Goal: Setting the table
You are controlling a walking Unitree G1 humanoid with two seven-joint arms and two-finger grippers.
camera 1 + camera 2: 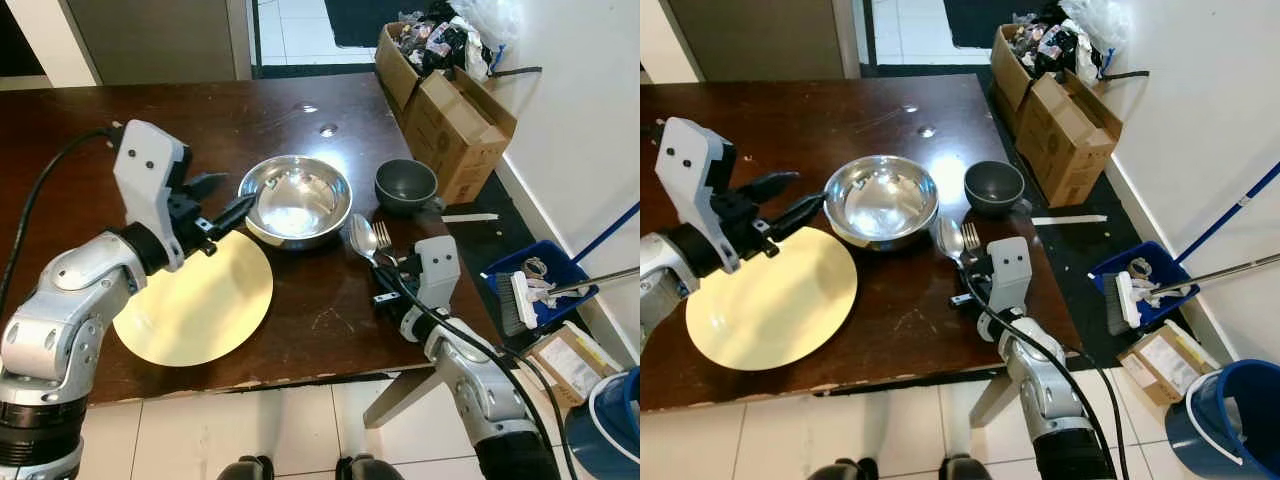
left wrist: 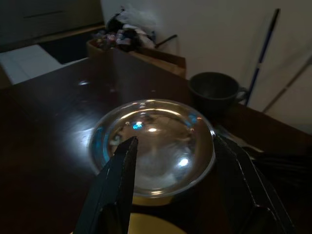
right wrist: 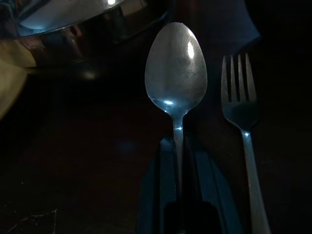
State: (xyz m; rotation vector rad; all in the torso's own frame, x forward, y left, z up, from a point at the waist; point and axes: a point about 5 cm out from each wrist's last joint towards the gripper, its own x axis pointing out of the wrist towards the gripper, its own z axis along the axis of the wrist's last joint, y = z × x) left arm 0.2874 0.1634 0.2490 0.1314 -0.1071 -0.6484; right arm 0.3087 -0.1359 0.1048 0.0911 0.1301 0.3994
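Right gripper (image 3: 178,146) pinches the spoon (image 3: 176,73) by its handle, flat on the table (image 1: 150,110), with the fork (image 3: 240,97) just beside it. Left gripper (image 1: 222,200) hangs wide open beside the metal bowl (image 1: 296,200), above the yellow plate (image 1: 200,300).

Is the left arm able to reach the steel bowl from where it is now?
Probably yes: the left tool is open just beside the steel bowl, with nothing between them.
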